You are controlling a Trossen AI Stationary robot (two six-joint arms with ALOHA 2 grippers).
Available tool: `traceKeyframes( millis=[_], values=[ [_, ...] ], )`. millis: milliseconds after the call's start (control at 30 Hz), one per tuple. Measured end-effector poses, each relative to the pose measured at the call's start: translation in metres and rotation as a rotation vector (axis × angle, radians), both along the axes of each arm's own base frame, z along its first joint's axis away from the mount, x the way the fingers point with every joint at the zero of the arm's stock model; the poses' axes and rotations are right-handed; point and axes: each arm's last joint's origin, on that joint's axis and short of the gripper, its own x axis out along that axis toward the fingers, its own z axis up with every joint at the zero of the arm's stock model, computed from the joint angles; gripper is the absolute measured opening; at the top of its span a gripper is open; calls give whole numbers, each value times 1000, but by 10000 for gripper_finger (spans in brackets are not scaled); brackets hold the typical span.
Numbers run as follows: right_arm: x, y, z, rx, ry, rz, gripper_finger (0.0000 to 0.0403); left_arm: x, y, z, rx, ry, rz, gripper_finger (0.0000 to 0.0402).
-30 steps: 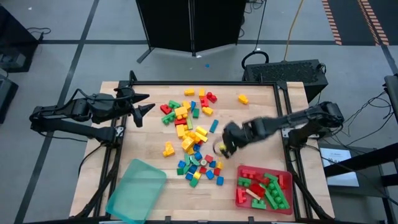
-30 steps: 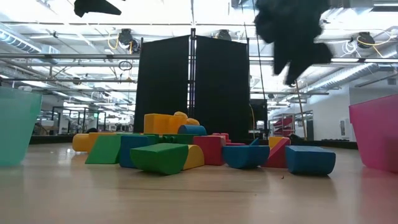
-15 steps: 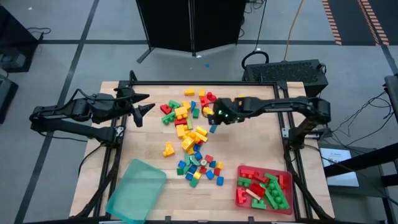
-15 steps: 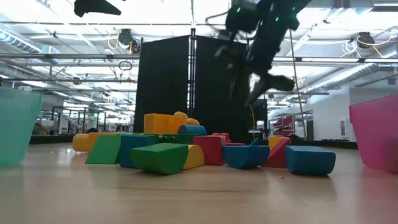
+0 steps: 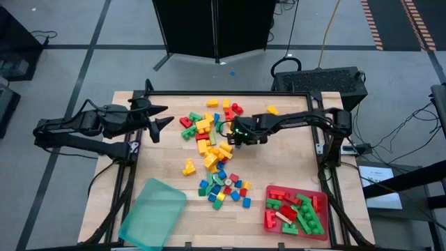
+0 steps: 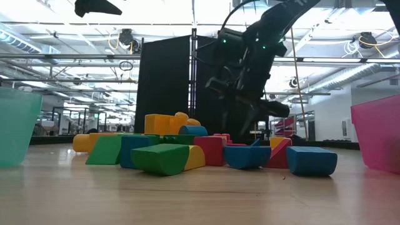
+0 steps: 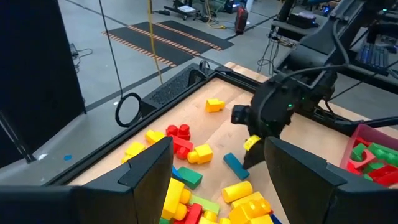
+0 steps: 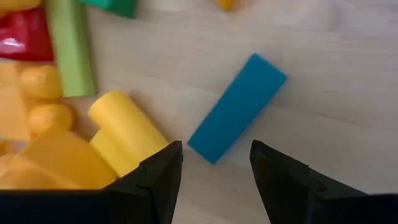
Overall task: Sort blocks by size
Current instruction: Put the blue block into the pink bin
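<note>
Over the oblong blue block (image 8: 237,106) lying loose beside the yellow pile, the right gripper (image 5: 237,137) is hovering with jaws spread and empty — seemingly lining up a grab — while the left gripper (image 5: 159,116) is waiting open at the table's edge.

Four cameras set about one worktop

The whole worktop (image 5: 279,174) is seen from above at a slant in the high view, while the low view is set at its surface, facing level across the blocks (image 6: 169,150) into the room. The left wrist view is aimed across the pile toward the right gripper (image 7: 255,144). The right wrist view is held close above a blue block (image 8: 237,107), shared with the left wrist view.
</note>
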Motion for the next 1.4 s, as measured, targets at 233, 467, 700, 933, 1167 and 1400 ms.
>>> traceKeyframes(
  millis=[233,467,700,933,1167,1400],
  values=[
    [2,-9,2,21,-50,-44,185,0,0,0,0,2,-9,255],
    [32,-10,24,-102,-483,528,185,0,0,0,4,4,-11,255],
    [26,-5,44,-291,-339,1185,185,0,0,0,1,2,-6,255],
    [15,-15,60,-553,113,1534,185,0,0,0,7,1,16,255],
    [17,-12,48,-607,170,1890,188,0,1,0,10,0,29,255],
    [29,-6,9,-568,343,2029,243,0,1,0,12,2,35,255]
  ],
)
